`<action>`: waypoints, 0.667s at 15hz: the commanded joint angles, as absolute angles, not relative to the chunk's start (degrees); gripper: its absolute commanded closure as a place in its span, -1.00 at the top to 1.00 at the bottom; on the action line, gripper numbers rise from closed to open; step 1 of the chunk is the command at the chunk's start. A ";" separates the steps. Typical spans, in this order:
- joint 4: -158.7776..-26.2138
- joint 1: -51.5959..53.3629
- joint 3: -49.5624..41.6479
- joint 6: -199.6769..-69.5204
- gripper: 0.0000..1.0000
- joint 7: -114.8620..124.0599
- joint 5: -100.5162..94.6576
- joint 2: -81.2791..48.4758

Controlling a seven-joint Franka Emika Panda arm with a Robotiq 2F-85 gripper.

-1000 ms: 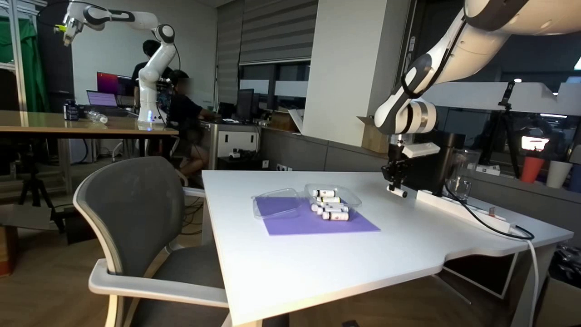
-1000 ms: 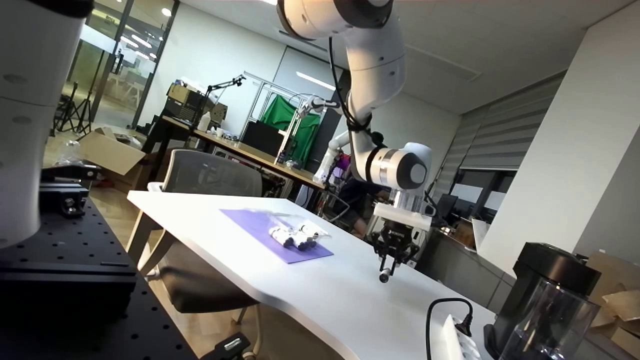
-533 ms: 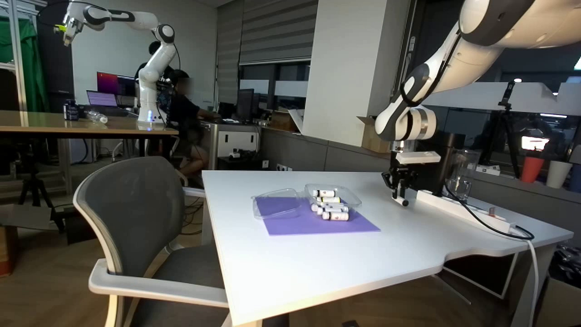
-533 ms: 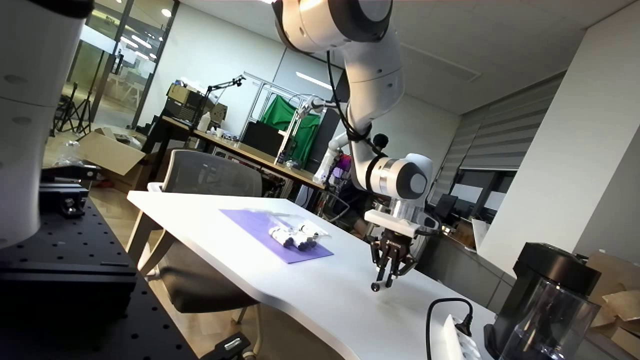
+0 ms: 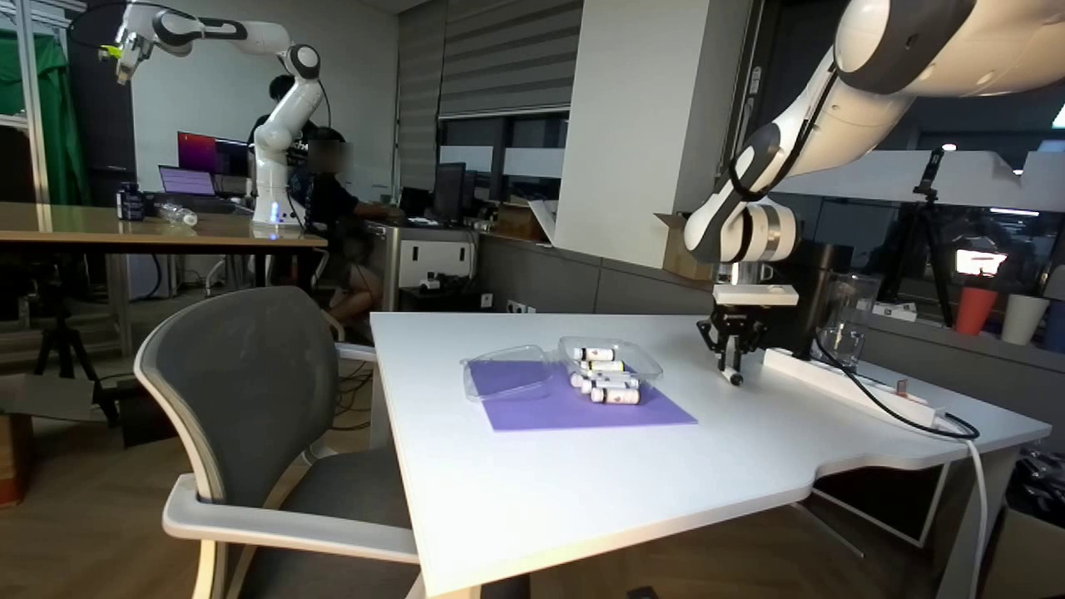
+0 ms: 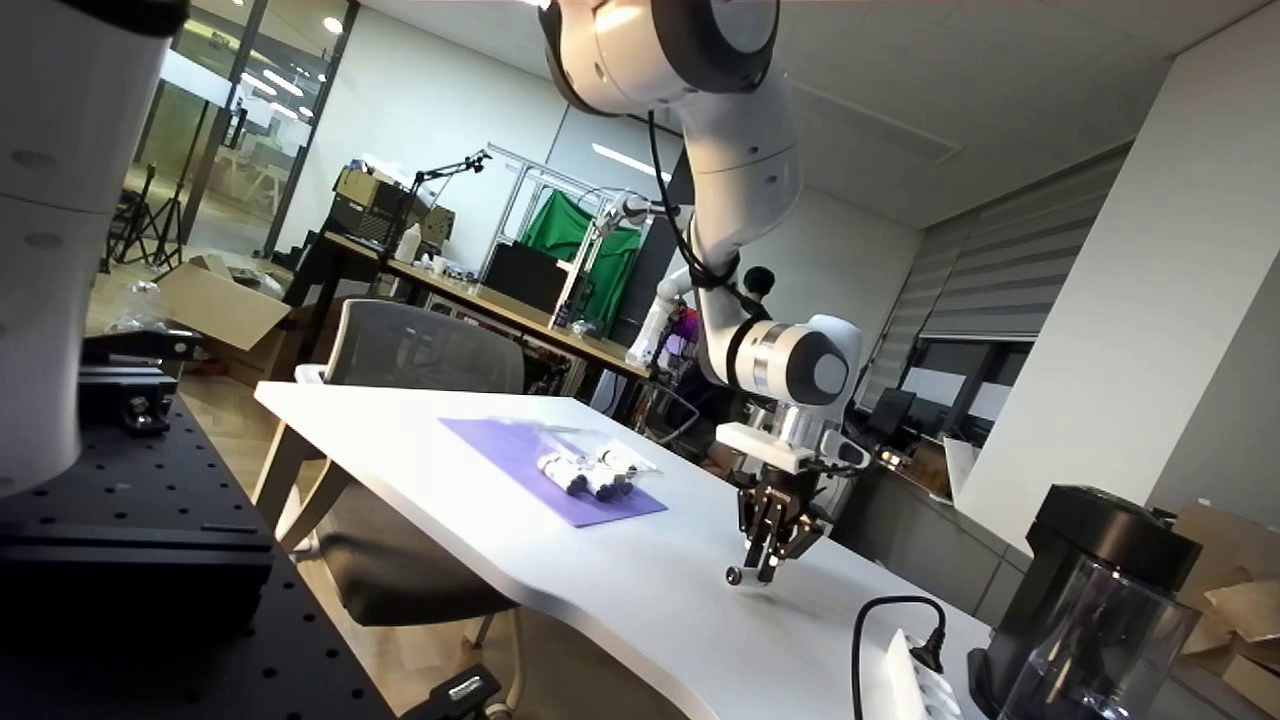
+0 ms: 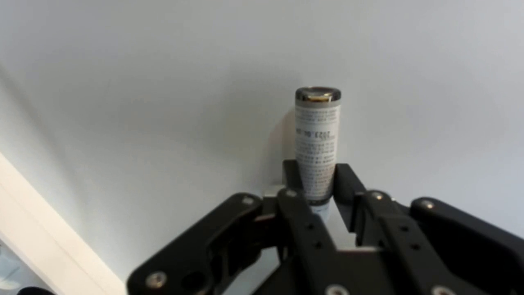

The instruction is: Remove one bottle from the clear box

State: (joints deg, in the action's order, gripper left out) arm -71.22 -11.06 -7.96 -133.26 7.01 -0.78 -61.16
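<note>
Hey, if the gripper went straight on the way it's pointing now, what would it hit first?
Most likely the white tabletop: the gripper points down at it, with a bottle in its grip. The gap is hard to judge.

You have the bottle (image 7: 317,139) lying on its side, pinched in the tool (image 7: 316,176), which hides part of it. It is a slim cylinder with a white label in fine dark print, and its glossy dark end juts free. In both exterior views you find it to the right of the clear box (image 5: 649,366), well apart; you cannot tell whether it touches the worktop (image 5: 549,491). The clear box is low and transparent, and in it you can make out at least 4 other bottles (image 5: 613,384), white with dark ends, lying on their sides.
</note>
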 commanded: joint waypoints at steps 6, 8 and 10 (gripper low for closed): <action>-69.75 -10.52 -7.77 -132.98 -0.87 2.63 -1.65 -62.34; -69.80 -10.48 -7.66 -132.55 0.04 2.10 -1.43 -61.93; -69.60 -10.13 -7.87 -131.23 0.29 2.25 -1.45 -61.00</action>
